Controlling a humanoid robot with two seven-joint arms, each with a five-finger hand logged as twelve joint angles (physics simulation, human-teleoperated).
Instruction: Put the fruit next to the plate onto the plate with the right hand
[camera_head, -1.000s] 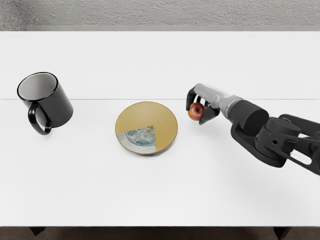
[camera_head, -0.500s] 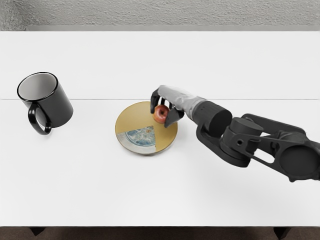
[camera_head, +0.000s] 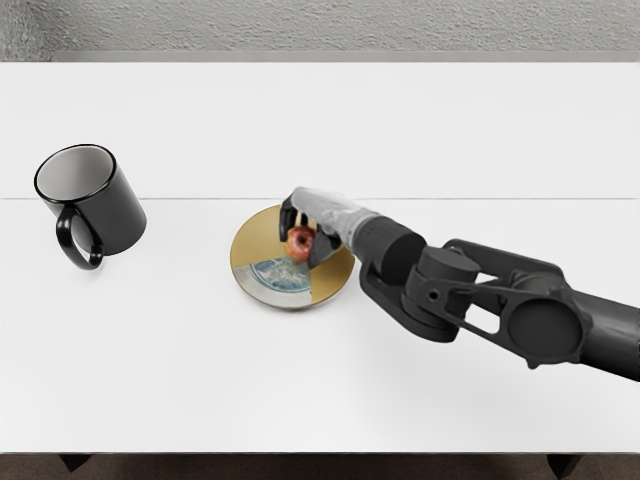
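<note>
A small red apple (camera_head: 300, 242) is held in my right hand (camera_head: 303, 233), whose dark fingers are curled around it. The hand and apple are over the middle of the round golden plate (camera_head: 254, 252), which has a blue-grey patterned wedge at its front. Whether the apple touches the plate surface is not clear. My right arm (camera_head: 470, 300) reaches in from the right edge and covers the plate's right side. The left arm is out of view.
A black mug (camera_head: 90, 202) with a white inside stands upright at the left, its handle toward the front. The white table (camera_head: 320, 380) stretches wide around the plate, with a grey wall behind.
My right hand has carried the apple leftward from beside the plate's right edge to over the plate's middle and lowered it. The arm has stretched further into view.
</note>
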